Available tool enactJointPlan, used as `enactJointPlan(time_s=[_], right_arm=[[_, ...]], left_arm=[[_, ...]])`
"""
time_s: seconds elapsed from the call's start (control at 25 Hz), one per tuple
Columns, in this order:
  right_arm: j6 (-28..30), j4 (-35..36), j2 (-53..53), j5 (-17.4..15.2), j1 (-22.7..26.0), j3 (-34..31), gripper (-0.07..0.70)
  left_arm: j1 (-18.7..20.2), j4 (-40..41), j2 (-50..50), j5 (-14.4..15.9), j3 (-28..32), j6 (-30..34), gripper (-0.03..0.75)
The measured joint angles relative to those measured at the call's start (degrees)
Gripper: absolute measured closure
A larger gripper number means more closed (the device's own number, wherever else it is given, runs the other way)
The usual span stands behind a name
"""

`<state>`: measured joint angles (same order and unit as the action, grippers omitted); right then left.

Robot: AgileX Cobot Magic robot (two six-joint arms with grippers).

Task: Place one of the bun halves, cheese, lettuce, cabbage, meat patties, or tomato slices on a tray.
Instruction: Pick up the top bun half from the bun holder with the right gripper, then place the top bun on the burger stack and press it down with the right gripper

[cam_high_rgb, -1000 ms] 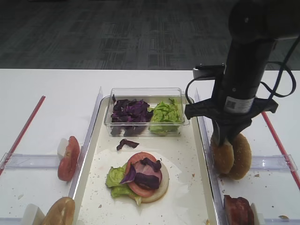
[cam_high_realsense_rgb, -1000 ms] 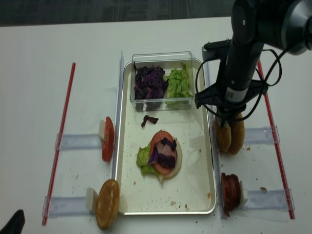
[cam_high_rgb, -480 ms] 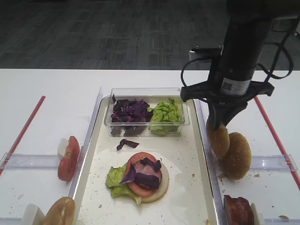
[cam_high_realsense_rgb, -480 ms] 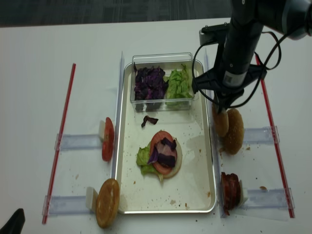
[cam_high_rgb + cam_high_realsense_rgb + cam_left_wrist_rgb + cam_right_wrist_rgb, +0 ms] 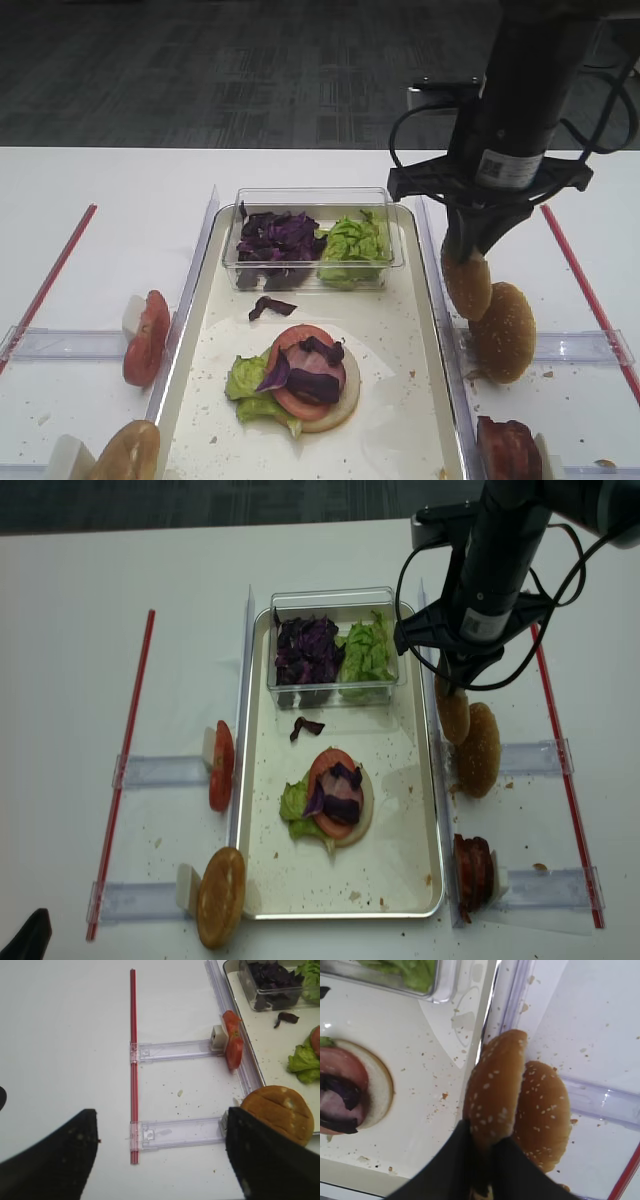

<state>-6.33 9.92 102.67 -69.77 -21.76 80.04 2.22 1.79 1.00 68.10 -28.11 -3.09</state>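
Meat patties (image 5: 508, 447): nearest edge of the table (image 5: 100, 190), right of the tray (image 5: 432, 400); cut off by the frame bottom.
Glossy seedless bun (image 5: 122, 452): near left, outside the tray; partly cut off.
Left claw (image 5: 160, 1155): only two dark blurred fingers (image 5: 265, 1160) show at the wrist view's lower corners, set wide apart over bare table, nothing between them.
Stack on tray floor: pale bun bottom (image 5: 340, 395), lettuce (image 5: 248, 385), tomato slice (image 5: 300, 372), cabbage (image 5: 305, 368).
Tomato slices (image 5: 147, 335): standing on edge, left of the tray.
Sesame bun top, second (image 5: 503, 332): on edge in its clear holder, right of the tray.
Sesame bun top, gripped (image 5: 495, 1091): right claw (image 5: 482, 1147) clamped on its upper edge, lifted, over the tray's right rim; fingertips hidden behind it in high views.
Right arm (image 5: 520, 90): vertical, pointing down.
Clear tub (image 5: 312, 196): far end of tray.
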Motion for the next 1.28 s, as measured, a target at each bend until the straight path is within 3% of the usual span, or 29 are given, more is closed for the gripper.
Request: enactJointPlan(time_s=[0.2,0.48,0.8,1.28], right_arm=[[0.4,0.6,0.0,0.0,0.0,0.0,0.51],[5.5,8.9,-1.4,0.0,0.0,0.0,0.51],[7.8,13.0,-5.6,-0.2,0.0,-0.1,0.511],[19.0,27.8,-10.9,-0.1,0.0,-11.7,0.511]], left_arm=[[0.0,0.0,0.0,0.0,0.0,0.0,0.223],[0.0,0.0,0.0,0.0,0.0,0.0,0.223],[0.0,0.0,0.0,0.0,0.0,0.0,0.223],[0.0,0.0,0.0,0.0,0.0,0.0,0.223]])
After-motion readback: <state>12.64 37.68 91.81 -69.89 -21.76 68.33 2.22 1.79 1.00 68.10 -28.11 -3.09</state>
